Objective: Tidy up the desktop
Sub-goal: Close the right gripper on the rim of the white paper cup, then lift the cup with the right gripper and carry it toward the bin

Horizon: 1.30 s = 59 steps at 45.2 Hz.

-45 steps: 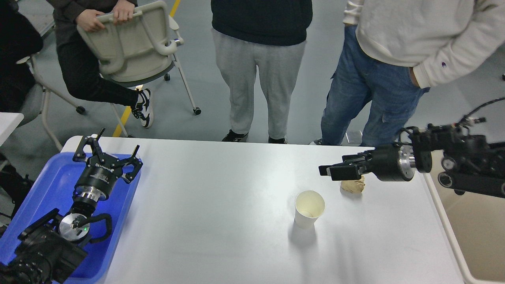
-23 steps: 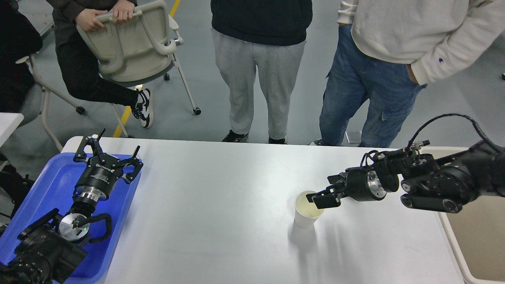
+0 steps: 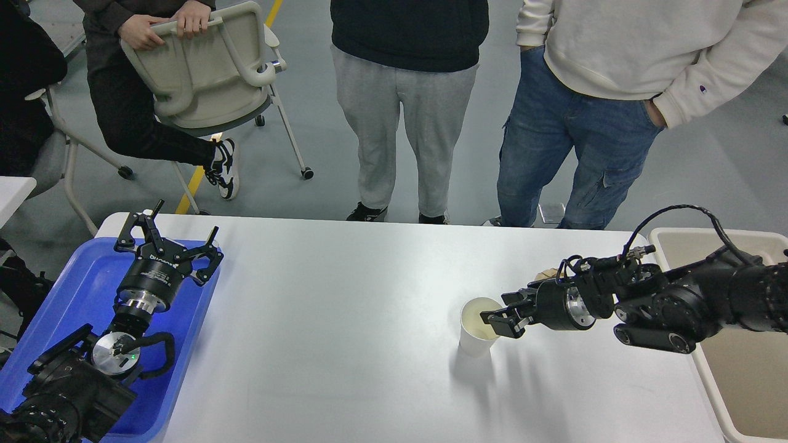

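Desk (image 3: 345, 344), white and broad, carries the work. Right gripper (image 3: 500, 320) has dropped from above the crumpled brown wad (image 3: 544, 275) a second ago to the near-right rim of the paper cup (image 3: 481, 326); its fingers stand slightly apart, one seemingly over the rim, whether touching cannot be told. Judged: a rim grasp is being set up, the cup probably bound for the beige bin (image 3: 748, 381) at the desk's right edge. Left gripper (image 3: 167, 237), fingers spread wide, hovers unmoved over the blue tray (image 3: 74, 289).
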Tool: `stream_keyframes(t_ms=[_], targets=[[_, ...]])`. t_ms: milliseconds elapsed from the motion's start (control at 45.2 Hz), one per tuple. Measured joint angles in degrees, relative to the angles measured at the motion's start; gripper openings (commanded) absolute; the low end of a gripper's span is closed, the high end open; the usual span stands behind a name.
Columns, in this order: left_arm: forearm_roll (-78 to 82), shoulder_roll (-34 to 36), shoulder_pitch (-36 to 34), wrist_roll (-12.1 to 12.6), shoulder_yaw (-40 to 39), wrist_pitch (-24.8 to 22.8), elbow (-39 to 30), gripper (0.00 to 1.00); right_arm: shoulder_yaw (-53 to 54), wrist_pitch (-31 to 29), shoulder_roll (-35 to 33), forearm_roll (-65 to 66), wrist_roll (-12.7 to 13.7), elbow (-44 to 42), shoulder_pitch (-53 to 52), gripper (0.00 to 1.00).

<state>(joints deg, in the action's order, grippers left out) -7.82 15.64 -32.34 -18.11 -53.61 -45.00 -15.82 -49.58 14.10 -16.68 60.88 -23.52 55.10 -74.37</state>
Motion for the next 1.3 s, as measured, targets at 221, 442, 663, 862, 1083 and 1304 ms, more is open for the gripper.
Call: stream_keyframes(t_ms=[221,442,663,862,1083,1304], targets=[[0.0,0.0,0.0,0.0,0.0,0.0,0.0,1.00,-0.1,0.2,0.3,0.0,-0.1,-0.4,0.2,0.00],[0.0,0.0,0.0,0.0,0.0,0.0,0.0,1.00,-0.2,0.1,0.2,0.0,-0.2,-0.3,-0.3,0.00],[0.0,0.0,0.0,0.0,0.0,0.0,0.0,1.00,-0.2,-0.7,-2.1,-0.3,-0.3,2.5,-4.3,0.00],[0.0,0.0,0.0,0.0,0.0,0.0,0.0,1.00,-0.2,-3.1,-7.7,-1.4,-0.6,12.0,-14.5,0.00],[0.0,0.0,0.0,0.0,0.0,0.0,0.0,1.00,-0.2,-7.1,-14.1,-2.5,-1.2,21.5,-28.5,0.00],[0.0,0.0,0.0,0.0,0.0,0.0,0.0,1.00,-0.2,-10.2,-17.5,-3.3,-1.3,25.9,-37.0,0.00]])
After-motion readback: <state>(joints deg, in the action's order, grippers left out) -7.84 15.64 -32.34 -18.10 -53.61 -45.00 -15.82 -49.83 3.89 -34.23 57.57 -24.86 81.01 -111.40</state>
